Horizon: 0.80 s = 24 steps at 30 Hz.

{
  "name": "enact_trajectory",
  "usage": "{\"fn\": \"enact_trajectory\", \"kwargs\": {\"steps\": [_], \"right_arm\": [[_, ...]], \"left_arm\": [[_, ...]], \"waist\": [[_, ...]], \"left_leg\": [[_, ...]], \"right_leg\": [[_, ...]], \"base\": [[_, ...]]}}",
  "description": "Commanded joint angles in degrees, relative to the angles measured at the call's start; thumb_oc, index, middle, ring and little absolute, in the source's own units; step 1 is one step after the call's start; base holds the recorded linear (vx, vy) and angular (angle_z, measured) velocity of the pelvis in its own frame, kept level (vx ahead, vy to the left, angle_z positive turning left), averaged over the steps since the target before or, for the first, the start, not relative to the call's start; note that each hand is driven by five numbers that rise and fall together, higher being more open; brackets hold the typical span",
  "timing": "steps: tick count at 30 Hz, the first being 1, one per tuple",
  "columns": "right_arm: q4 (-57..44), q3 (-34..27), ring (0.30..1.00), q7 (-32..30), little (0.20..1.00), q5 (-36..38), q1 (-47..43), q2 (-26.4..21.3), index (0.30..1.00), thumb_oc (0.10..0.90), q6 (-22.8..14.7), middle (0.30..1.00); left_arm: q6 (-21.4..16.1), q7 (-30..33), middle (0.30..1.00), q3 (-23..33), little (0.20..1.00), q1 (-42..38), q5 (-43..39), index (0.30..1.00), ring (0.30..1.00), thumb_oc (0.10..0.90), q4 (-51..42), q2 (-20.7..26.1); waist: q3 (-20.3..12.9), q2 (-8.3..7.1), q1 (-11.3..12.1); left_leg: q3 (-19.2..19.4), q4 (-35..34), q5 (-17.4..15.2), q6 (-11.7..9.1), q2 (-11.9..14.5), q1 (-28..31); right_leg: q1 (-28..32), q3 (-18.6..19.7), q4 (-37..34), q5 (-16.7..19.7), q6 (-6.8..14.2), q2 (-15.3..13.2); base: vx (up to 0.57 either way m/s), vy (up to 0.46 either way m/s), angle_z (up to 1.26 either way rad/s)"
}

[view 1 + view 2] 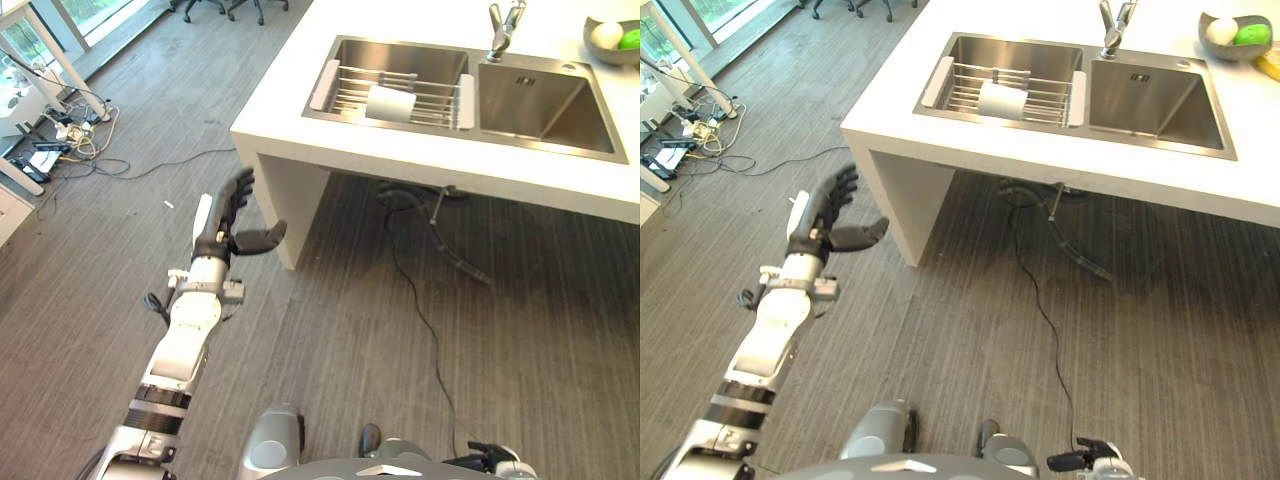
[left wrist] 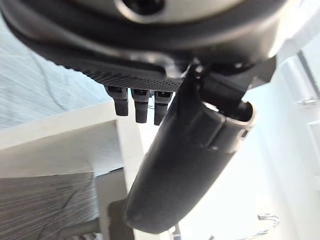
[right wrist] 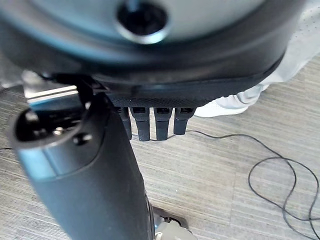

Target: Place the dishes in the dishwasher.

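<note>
A white cup (image 1: 392, 103) lies on its side in a wire drying rack (image 1: 440, 95) set over the left basin of the steel sink (image 1: 545, 105). My left hand (image 1: 228, 222) is raised over the floor, just left of the white counter's corner (image 1: 262, 140), well short of the sink. It is open and holds nothing; its thumb (image 2: 185, 165) stands out from the fingers. My right hand (image 3: 175, 80) hangs low by my side over the floor, open and empty, and its dark tip shows at the lower edge (image 1: 488, 456).
A faucet (image 1: 505, 28) stands behind the sink. A grey bowl with fruit (image 1: 610, 42) sits at the counter's far right. Hoses and a cable (image 1: 420, 300) trail under the counter. Cables (image 1: 70, 135) and table legs are at the far left. A person's white shoe (image 3: 220, 106) is near my right hand.
</note>
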Motion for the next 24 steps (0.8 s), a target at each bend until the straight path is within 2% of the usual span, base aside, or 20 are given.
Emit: {"fn": "enact_trajectory", "kwargs": {"steps": [1, 2, 5, 8, 11, 13, 14, 15, 16, 18, 19, 20, 22, 24], "right_arm": [[1.8, 1.1, 0.900, 0.8, 0.900, 0.7, 0.9, -1.8, 0.900, 0.800, -0.4, 0.900], [1.8, 1.1, 0.900, 0.8, 0.900, 0.7, 0.8, -1.8, 0.900, 0.800, -0.4, 0.900], [1.9, 0.8, 0.900, 2.1, 0.900, 1.1, 0.7, -0.8, 0.900, 0.800, -0.6, 0.900], [2.0, 0.6, 0.900, 2.6, 0.900, 0.9, 0.2, -0.4, 0.900, 0.800, -0.4, 0.900], [1.9, 0.4, 0.900, 2.7, 0.900, 1.0, -0.1, -0.3, 0.900, 0.800, -0.3, 0.900], [1.9, 0.0, 0.900, 3.0, 0.900, 0.6, -1.5, -0.1, 0.900, 0.800, 0.1, 0.900], [1.9, 0.0, 0.900, 3.0, 0.900, 0.6, -1.5, -0.1, 0.900, 0.800, 0.1, 0.900], [1.6, -0.1, 0.900, 3.1, 0.900, 0.6, -2.3, 0.2, 0.900, 0.800, 0.3, 0.900], [1.6, -0.1, 0.900, 3.3, 0.900, 0.5, -2.7, 0.3, 0.900, 0.800, 0.5, 0.900], [1.6, -0.1, 0.900, 3.3, 0.900, 0.5, -2.7, 0.3, 0.900, 0.800, 0.5, 0.900], [1.7, -0.3, 0.900, 3.3, 0.900, 0.3, -2.3, 0.4, 0.900, 0.800, 0.6, 0.900], [2.0, -0.8, 0.900, 3.2, 0.900, 0.3, -1.7, 0.1, 0.900, 0.800, 0.5, 0.900], [3.0, -1.9, 0.900, 3.1, 0.900, 0.8, -1.1, -0.4, 0.900, 0.800, 0.8, 0.900], [4.7, -3.5, 0.900, 3.5, 0.900, 2.4, -0.1, -0.8, 0.900, 0.800, 1.4, 0.900]], "left_arm": [[-6.7, 0.3, 0.900, 4.5, 0.900, -4.8, 0.8, 0.900, 0.900, 0.800, -7.4, 1.3], [-6.7, 0.3, 0.900, 4.5, 0.900, -4.8, 0.8, 0.900, 0.900, 0.800, -7.5, 1.4], [-7.5, -1.4, 0.900, 4.6, 0.900, -4.0, 0.3, 0.900, 0.900, 0.800, -11.0, 2.1], [-7.9, -2.1, 0.900, 4.9, 0.900, -3.8, -0.7, 0.900, 0.900, 0.800, -13.1, 2.5], [-7.8, -2.4, 0.900, 4.6, 0.900, -4.1, -1.2, 0.900, 0.900, 0.800, -13.3, 2.7], [-7.4, -3.3, 0.900, 3.6, 0.900, -5.3, -1.1, 0.900, 0.900, 0.800, -14.4, 4.2], [-7.4, -3.3, 0.900, 3.6, 0.900, -5.3, -1.1, 0.900, 0.900, 0.800, -14.4, 4.2], [-7.7, -2.4, 0.900, 3.3, 0.900, -6.4, 0.2, 0.900, 0.900, 0.800, -15.0, 4.9], [-7.7, -1.8, 0.900, 3.2, 0.900, -7.0, 1.3, 0.900, 0.900, 0.800, -15.3, 4.9], [-7.7, -1.8, 0.900, 3.2, 0.900, -7.0, 1.3, 0.900, 0.900, 0.800, -15.3, 4.9], [-7.9, -1.0, 0.900, 3.2, 0.900, -7.2, 2.5, 0.900, 0.900, 0.800, -16.0, 4.9], [-8.2, -0.8, 0.900, 3.0, 0.900, -7.6, 2.7, 0.900, 0.900, 0.800, -15.9, 4.8], [-8.5, -0.7, 0.900, 2.1, 0.900, -8.8, 2.4, 0.900, 0.900, 0.800, -15.2, 4.6], [-8.5, -0.9, 0.900, 0.4, 0.900, -10.1, 2.6, 0.900, 0.900, 0.800, -13.6, 4.5]], "waist": [[0.9, 0.55, 2.2], [1.0, 0.38, 2.4], [-1.7, 0.48, 2.2], [-3.3, 0.13, 2.4], [-3.6, -0.10, 3.1], [-3.4, 0.06, 3.5], [-3.4, 0.06, 3.5], [-1.8, 0.51, 2.8], [-1.3, 0.93, 2.5], [-1.3, 0.93, 2.5], [-1.5, 1.53, 1.9], [-1.5, 2.34, 0.8], [-1.8, 2.86, -0.8], [-2.8, 2.45, -2.6]], "left_leg": [[-1.2, -4.8, 4.4, -1.5, -2.5, 0.7], [-1.0, -5.3, 4.6, -1.5, -2.5, 1.1], [0.8, -12.3, 4.1, -0.4, -1.4, 7.1], [2.1, -14.6, 3.2, 0.4, -1.2, 10.2], [3.1, -14.8, 2.5, 0.9, -1.2, 11.0], [4.3, -14.8, 0.2, 2.4, -0.6, 13.4], [4.3, -14.8, 0.2, 2.4, -0.6, 13.4], [4.7, -13.6, -1.7, 3.4, -0.3, 15.0], [5.2, -13.5, -2.1, 3.9, 0.0, 15.4], [5.2, -13.5, -2.1, 3.9, 0.0, 15.4], [6.1, -14.5, -3.2, 3.8, 0.3, 17.5], [6.0, -15.8, -3.5, 3.4, 1.1, 19.3], [4.8, -16.8, -3.7, 2.9, 1.2, 20.7], [3.1, -17.5, -4.5, 2.3, 0.5, 22.4]], "right_leg": [[-0.2, 1.5, -3.5, 4.3, 6.0, 5.3], [0.0, 1.7, -3.6, 4.4, 6.0, 5.2], [1.7, 2.7, -4.4, 3.2, 6.4, 5.3], [2.9, 3.5, -3.7, 2.5, 7.2, 4.4], [2.7, 3.9, -2.0, 2.0, 7.6, 4.0], [-1.4, 3.4, 10.2, 2.4, 10.5, 3.9], [-1.4, 3.4, 10.2, 2.4, 10.5, 3.9], [-6.6, 2.9, 20.0, 4.9, 14.3, 3.0], [-9.5, 2.5, 23.3, 6.5, 15.1, 2.1], [-9.5, 2.5, 23.3, 6.5, 15.1, 2.1], [-11.4, 0.0, 20.2, 6.0, 14.0, -1.3], [-12.3, -1.0, 14.8, 5.9, 12.8, -3.8], [-13.3, 2.3, 9.3, 8.9, 12.8, -5.0], [-13.2, 9.2, 5.6, 12.2, 14.5, -5.3]], "base": [[0.25, 0.054, -0.68], [0.29, 0.076, -0.80], [0.31, 0.125, -1.01], [0.25, 0.161, -0.76], [0.14, 0.105, -0.37], [0.14, 0.143, -0.36], [0.08, 0.120, -0.33], [0.05, 0.106, -0.23], [0.05, 0.106, -0.23], [0.06, 0.027, 0.06], [0.24, -0.021, 0.22], [0.32, -0.047, 0.27], [0.27, -0.094, -0.10], [0.30, -0.160, -0.01]]}}
